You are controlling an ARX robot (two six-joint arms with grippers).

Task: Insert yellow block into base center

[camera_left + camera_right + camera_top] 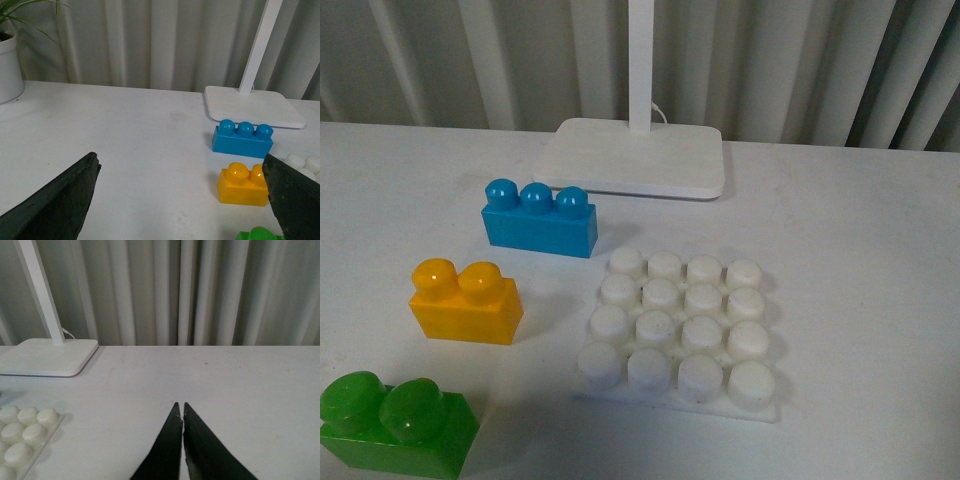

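The yellow block (465,301) stands upright on the white table, left of the base (681,330), a white plate with a grid of round studs. No arm shows in the front view. In the left wrist view the yellow block (244,184) lies ahead, close to one black finger (295,200), and my left gripper (180,162) is wide open and empty. The base's studs (306,163) peek in behind that finger. My right gripper (180,405) is shut and empty over bare table, with the base's corner (25,432) off to its side.
A blue three-stud brick (540,218) sits behind the yellow block, a green two-stud brick (395,422) in front of it. A white lamp stand with pole (635,155) stands behind the base. A potted plant (10,60) is at the table's far left.
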